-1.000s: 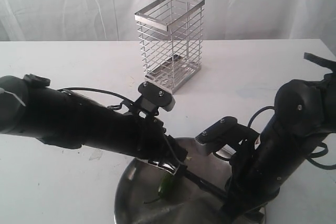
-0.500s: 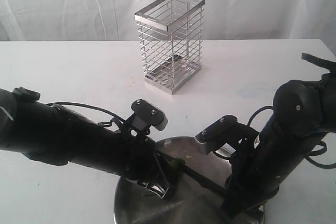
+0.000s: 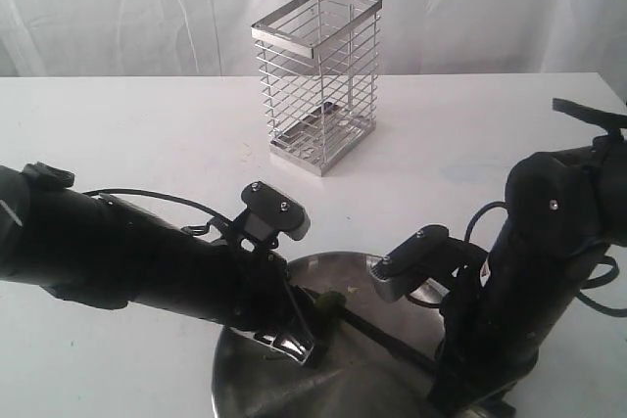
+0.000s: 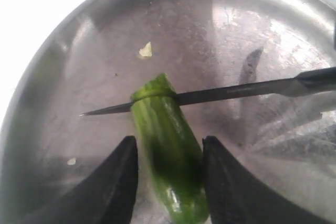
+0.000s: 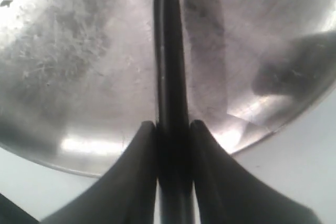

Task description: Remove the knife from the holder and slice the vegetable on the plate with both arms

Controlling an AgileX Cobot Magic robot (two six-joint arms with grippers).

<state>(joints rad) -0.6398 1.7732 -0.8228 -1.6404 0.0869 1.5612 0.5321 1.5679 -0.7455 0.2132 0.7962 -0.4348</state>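
Knife [image 4: 231, 92] blade lies crosswise over the chili pepper [image 4: 168, 145], near its cut end, so the blade's long axis runs roughly square to the pepper's. Both rest over the steel plate [image 4: 47, 77]. Left gripper [image 4: 169, 182] has its 2 fingers part open on either side of the pepper, not pinning it. Right gripper [image 5: 172, 145] is clamped on the knife handle. Wire holder [image 3: 318, 75] stands empty, well apart. My guess: the next move is a downward press.

Bright diffuse light; glare on plate [image 4: 63, 66]; right wrist view soft, blurred; backdrop overexposed.
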